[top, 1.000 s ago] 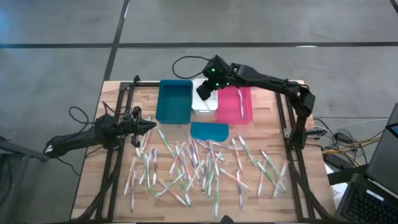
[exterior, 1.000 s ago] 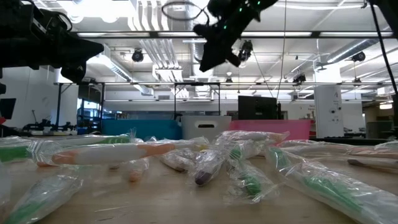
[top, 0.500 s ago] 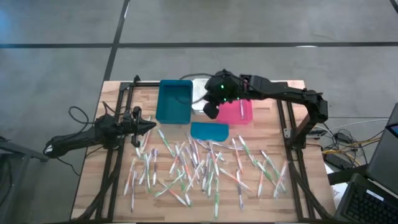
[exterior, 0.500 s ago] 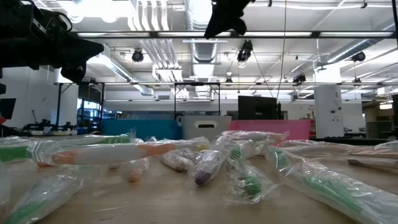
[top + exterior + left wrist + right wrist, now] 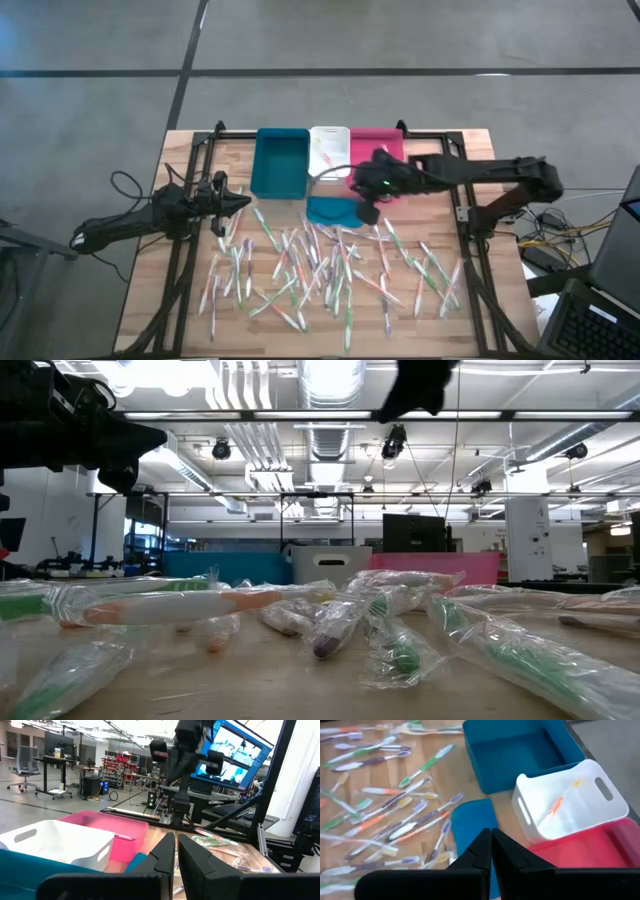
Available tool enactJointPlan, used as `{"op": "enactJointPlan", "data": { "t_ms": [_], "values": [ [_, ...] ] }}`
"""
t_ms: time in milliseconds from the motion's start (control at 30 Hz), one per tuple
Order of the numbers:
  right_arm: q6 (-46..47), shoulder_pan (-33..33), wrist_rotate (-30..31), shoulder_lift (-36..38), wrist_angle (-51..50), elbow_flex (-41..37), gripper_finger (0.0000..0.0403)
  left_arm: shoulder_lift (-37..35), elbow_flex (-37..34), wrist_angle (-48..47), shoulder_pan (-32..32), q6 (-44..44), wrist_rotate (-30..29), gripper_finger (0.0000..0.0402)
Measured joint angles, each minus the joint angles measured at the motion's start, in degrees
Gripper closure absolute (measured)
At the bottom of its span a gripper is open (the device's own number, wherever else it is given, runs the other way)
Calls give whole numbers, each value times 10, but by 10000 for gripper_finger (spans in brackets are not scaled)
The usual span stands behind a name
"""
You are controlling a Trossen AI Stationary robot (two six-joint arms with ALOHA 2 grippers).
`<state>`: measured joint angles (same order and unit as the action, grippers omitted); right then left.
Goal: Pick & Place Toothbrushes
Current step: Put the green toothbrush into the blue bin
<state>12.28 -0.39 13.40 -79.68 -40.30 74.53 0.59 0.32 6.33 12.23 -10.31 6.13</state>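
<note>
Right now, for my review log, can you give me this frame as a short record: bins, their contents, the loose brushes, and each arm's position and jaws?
bins: teal bin, white bin, pink bin, side by side at the table's far edge
white bin contents: one orange toothbrush
teal bin contents: nothing visible
lid: flat teal piece in front of the bins
toothbrushes: scattered across the near table
right gripper: above the lid's right end, jaws shut, empty
left gripper: waiting at the table's left, jaws shut
</note>
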Motion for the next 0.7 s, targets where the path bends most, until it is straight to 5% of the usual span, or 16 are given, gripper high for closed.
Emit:
{"op": "enactJointPlan", "data": {
  "t_ms": [333, 700],
  "values": [
    [-13, 23, -17, 259, 161, -282, 394, 1, 0, 0, 0, 0, 0, 376],
    [-39, 23, -48, 514, 221, -468, 394, 8, 0, -47, 0, 60, -2, 376]
  ]
}}
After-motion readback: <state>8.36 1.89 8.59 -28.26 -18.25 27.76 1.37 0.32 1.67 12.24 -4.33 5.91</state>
